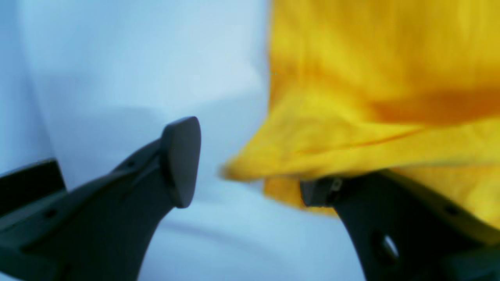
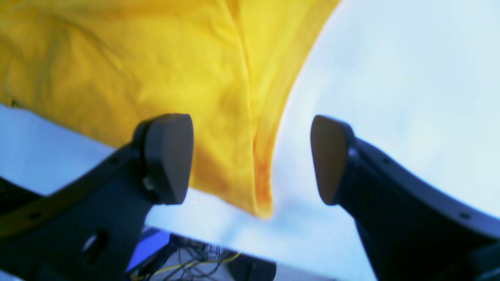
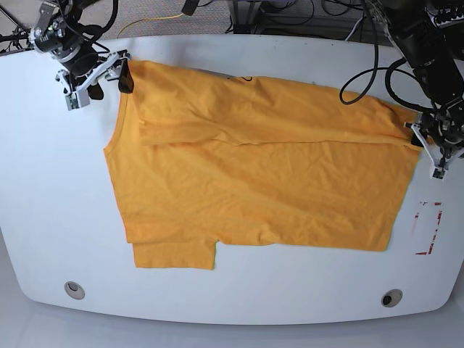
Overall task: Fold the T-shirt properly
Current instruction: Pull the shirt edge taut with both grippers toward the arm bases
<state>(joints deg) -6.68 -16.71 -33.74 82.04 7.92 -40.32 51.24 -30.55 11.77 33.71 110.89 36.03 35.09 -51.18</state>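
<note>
1. Our left pincer stands with its jaws apart. In the left wrist view a loose fold of the T-shirt drapes over one jaw tip, while the other jaw is over bare table; nothing is clamped.
2. Our right pincer is likewise spread wide. In the right wrist view a hemmed corner of the T-shirt hangs in the gap beside one pad, with the other pad clear over the table.
3. In the base view the T-shirt lies spread on the table, long axis running from one pincer across to the other, its far edge already laid over toward the middle.
4. The left pincer sits at one end of that folded edge and the right pincer at the opposite end, each touching or just beside its corner.
5. We judge that the two end corners of the folded far edge, right at the pincers, are what the coming move turns on; both arms look equally close to them.
</note>
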